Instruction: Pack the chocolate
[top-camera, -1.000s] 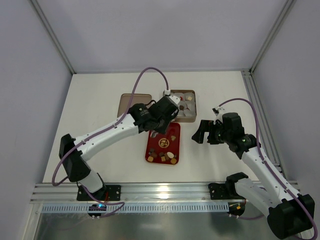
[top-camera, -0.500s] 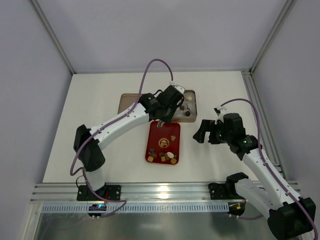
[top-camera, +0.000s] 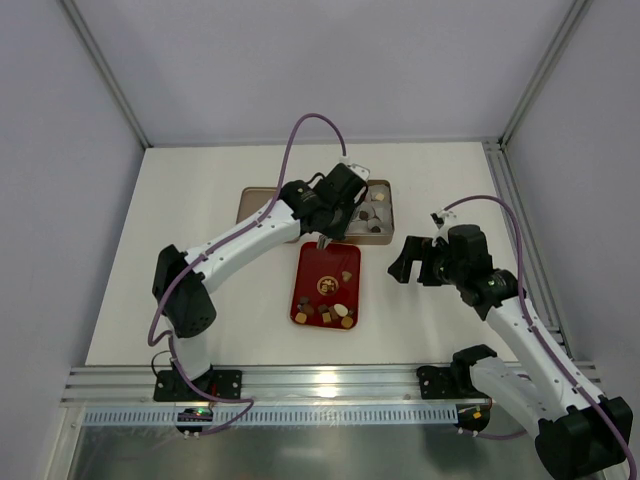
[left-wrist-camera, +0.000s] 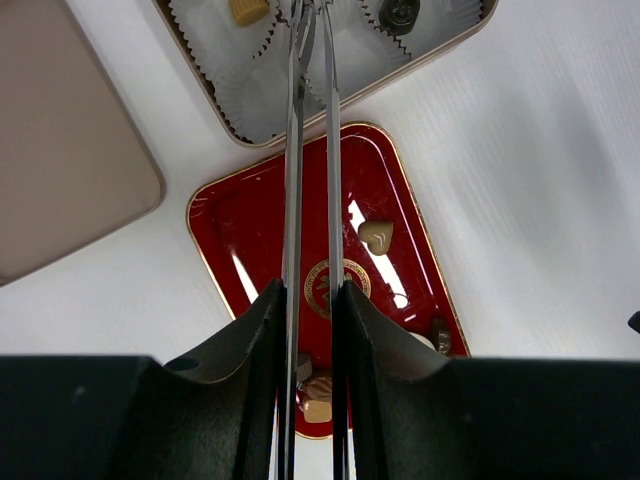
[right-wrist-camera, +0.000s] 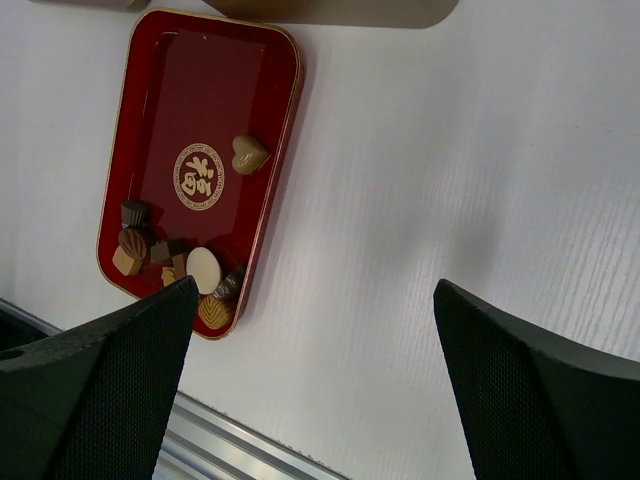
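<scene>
Several pieces of the chocolate (top-camera: 331, 312), dark, tan and cream, lie at the near end of a red tray (top-camera: 312, 262); a tan heart-shaped piece (left-wrist-camera: 377, 235) sits alone mid-tray. My left gripper (left-wrist-camera: 310, 300) is shut on metal tweezers (left-wrist-camera: 296, 150), whose tips reach over the tin box (left-wrist-camera: 215, 102) of white paper cups. The tips meet the frame's top edge, so anything between them is hidden. A tan piece (left-wrist-camera: 248, 10) and a dark piece (left-wrist-camera: 400, 12) lie in cups. My right gripper (right-wrist-camera: 315, 290) hangs open over bare table, right of the tray (right-wrist-camera: 285, 120).
The box's tan lid (top-camera: 255, 200) lies flat left of the box (top-camera: 385, 232), behind the tray. An aluminium rail (top-camera: 330, 385) runs along the near table edge. Frame posts stand at the back corners.
My left arm has swung from over the tray's far end back toward the box, carrying the tweezers. The right arm has barely moved.
</scene>
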